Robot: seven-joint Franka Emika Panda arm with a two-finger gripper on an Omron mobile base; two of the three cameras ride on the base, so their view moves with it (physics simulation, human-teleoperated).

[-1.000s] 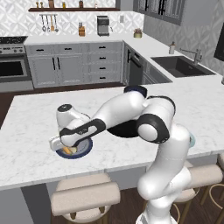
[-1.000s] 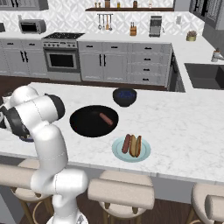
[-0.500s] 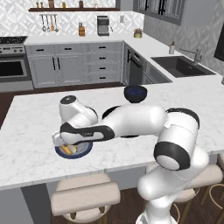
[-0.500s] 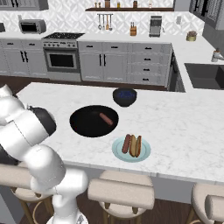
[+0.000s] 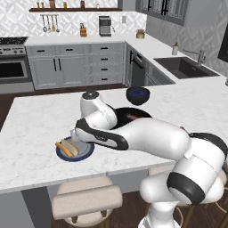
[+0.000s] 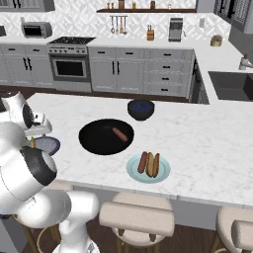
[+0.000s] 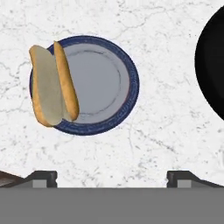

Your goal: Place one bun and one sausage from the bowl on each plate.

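The white marbled bench (image 6: 207, 143) carries four dishes: a wide black bowl (image 6: 99, 141) at centre, a small dark-blue bowl (image 6: 141, 109) at its 1 o'clock, a teal plate (image 6: 134, 173) at 4 o'clock, and a navy plate (image 7: 105, 81) at 9 o'clock.

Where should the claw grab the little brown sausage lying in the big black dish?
Probably at its middle, coming straight down from above. The brown sausage lies flat and alone on the wide black dish, which has a low rim, so the open claw could close across its narrow width.
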